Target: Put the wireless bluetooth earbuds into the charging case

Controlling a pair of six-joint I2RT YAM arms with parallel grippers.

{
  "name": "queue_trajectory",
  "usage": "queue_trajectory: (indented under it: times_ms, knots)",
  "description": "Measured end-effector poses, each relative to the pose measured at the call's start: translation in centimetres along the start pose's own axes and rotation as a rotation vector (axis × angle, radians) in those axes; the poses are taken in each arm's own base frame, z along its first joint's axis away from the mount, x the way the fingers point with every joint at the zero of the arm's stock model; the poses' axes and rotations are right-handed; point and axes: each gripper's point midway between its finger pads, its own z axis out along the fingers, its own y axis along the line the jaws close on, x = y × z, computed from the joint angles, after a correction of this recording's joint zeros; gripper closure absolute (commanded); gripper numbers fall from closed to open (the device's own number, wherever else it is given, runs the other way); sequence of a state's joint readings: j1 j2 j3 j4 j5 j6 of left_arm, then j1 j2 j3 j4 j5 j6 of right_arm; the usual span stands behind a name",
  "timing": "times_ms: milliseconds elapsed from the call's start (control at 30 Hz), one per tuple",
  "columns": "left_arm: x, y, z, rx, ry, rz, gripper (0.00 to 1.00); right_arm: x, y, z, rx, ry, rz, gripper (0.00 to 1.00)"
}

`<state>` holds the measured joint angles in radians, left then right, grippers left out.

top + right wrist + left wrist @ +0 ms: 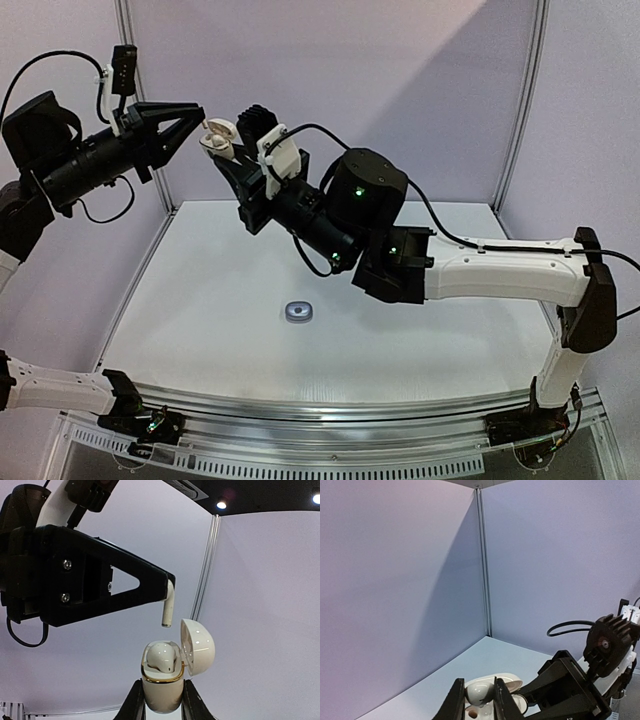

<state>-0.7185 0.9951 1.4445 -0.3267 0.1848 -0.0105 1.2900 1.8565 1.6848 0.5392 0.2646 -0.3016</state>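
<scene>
Left end effector (pixel 169 582) pinches a white stemmed earbud (pixel 167 609) just above the open glossy white charging case (pixel 160 687). Right end effector (pixel 161 702) clamps that case.

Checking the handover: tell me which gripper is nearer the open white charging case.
Right. The right gripper clamps the charging case from both sides; the left gripper hangs just above it, holding a white earbud.

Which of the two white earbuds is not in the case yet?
The hanging earbud, pinched by the left end effector outside the open white case; the seated earbud already sits inside it.
</scene>
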Motion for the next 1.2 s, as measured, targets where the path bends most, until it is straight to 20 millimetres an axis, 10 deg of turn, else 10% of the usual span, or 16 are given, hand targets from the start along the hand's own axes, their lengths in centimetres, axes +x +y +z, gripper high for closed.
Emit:
queue_trajectory:
  times_ms: [1200]
  knots:
    - [2.2,0.4,0.5,-0.06,0.065,0.085,1.0,0.1,-0.2,0.0,0.024,0.017,-0.045,1.0]
